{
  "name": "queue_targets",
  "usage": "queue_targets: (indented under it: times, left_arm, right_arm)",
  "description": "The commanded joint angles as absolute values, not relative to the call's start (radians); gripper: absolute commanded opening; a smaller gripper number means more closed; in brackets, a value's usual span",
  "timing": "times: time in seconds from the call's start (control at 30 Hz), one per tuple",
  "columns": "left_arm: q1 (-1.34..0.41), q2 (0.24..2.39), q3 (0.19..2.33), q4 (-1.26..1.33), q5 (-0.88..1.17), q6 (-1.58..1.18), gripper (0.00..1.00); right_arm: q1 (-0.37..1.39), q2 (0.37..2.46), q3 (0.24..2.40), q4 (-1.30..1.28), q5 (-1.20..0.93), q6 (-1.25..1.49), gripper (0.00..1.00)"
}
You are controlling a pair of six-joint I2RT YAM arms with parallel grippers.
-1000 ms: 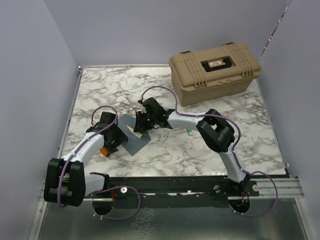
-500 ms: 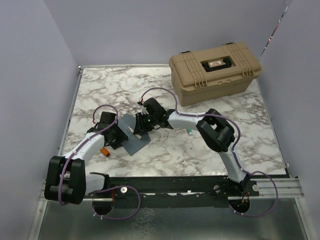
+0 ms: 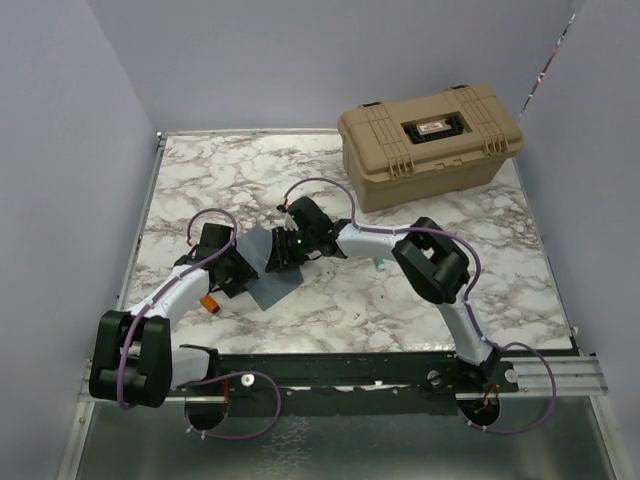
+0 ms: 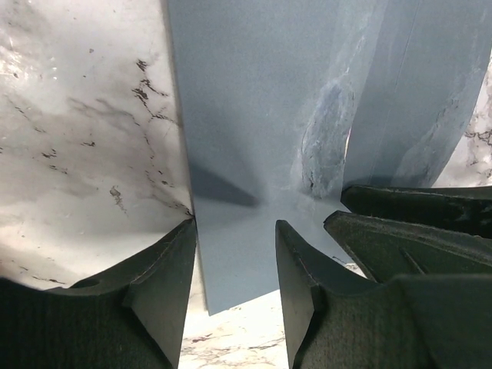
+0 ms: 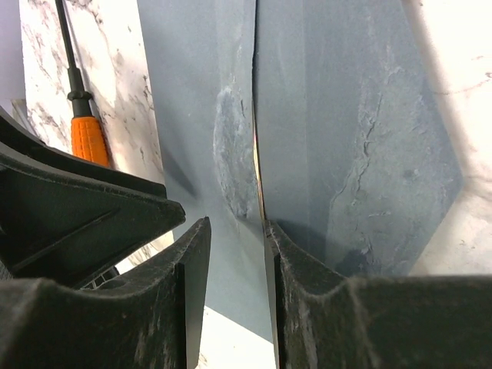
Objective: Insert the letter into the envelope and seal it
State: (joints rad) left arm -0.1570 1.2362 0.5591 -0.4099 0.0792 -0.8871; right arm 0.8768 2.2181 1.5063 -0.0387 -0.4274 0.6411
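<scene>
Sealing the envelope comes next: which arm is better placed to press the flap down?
Right, probably. The right gripper sits astride the flap seam of the envelope, jaws apart. The left gripper straddles a corner, better suited to bracing.

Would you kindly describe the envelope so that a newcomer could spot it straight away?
On the marble table, look left of centre, where the left pincer and right pincer meet. The envelope lies there: thin slate blue-grey paper, unlike the bulky tan hard case at the far right.
</scene>
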Motion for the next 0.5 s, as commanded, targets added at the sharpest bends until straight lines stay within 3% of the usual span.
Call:
queue_targets:
  times: [0.0, 0.13, 0.3, 0.47]
  left_arm:
    - [-0.156, 1.221, 0.578, -0.468, 0.023, -0.818, 0.49]
    - [-0.155, 1.168, 0.627, -0.501, -0.048, -0.766, 0.55]
    - [-0.154, 1.139, 0.702, -0.499, -0.212, -0.734, 0.75]
    - [-0.153, 1.184, 0.803, -0.461, -0.261, -0.666, 0.97]
  right_arm:
    - [0.858, 2.149, 1.488, -0.033, -0.358, 0.654, 0.39]
    - [0.823, 2.033, 1.433, -0.071, -0.231, 0.671, 0.5]
    - [0.812, 1.851, 1.293, -0.182, 0.127, 0.62, 0.68]
    - [0.795, 1.744, 1.22, -0.374, 0.382, 0.574, 0.78]
